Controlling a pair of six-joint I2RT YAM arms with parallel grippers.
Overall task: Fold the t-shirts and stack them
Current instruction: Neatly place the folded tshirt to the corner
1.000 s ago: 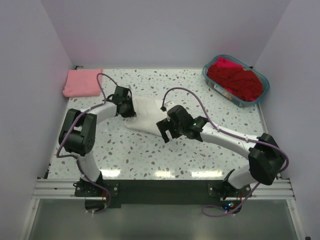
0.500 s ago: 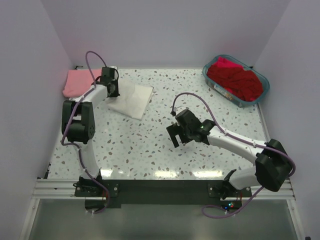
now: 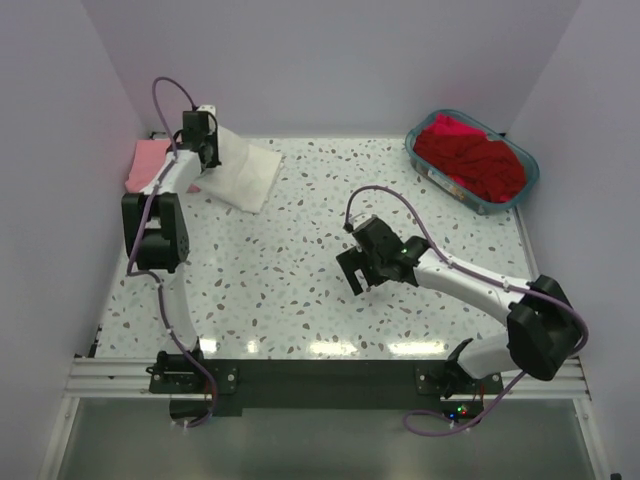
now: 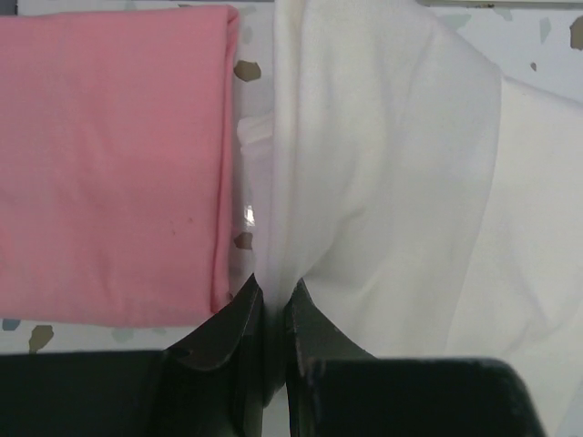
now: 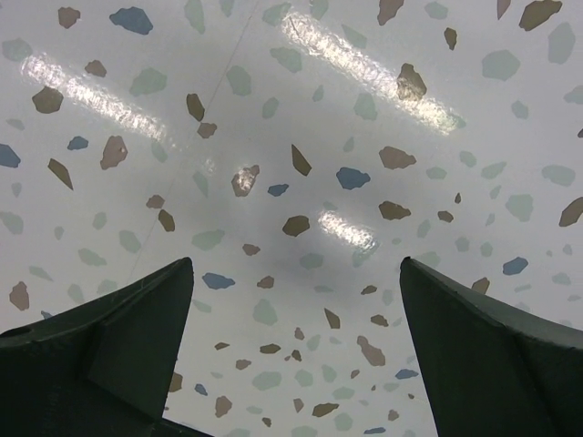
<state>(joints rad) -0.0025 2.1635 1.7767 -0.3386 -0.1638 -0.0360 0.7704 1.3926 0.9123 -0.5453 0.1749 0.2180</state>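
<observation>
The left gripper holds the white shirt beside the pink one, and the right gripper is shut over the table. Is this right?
No. The right gripper is open, as the right wrist view shows; the rest is right.

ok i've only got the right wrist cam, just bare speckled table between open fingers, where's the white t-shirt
Observer: The left gripper is shut on the folded white t-shirt at the far left of the table.
Operator: is it on the pink one
Observer: No, the pink t-shirt lies beside it, a strip of table showing between them.
Operator: and the red ones
Observer: The red t-shirts are heaped in the teal basket at the far right corner.
</observation>
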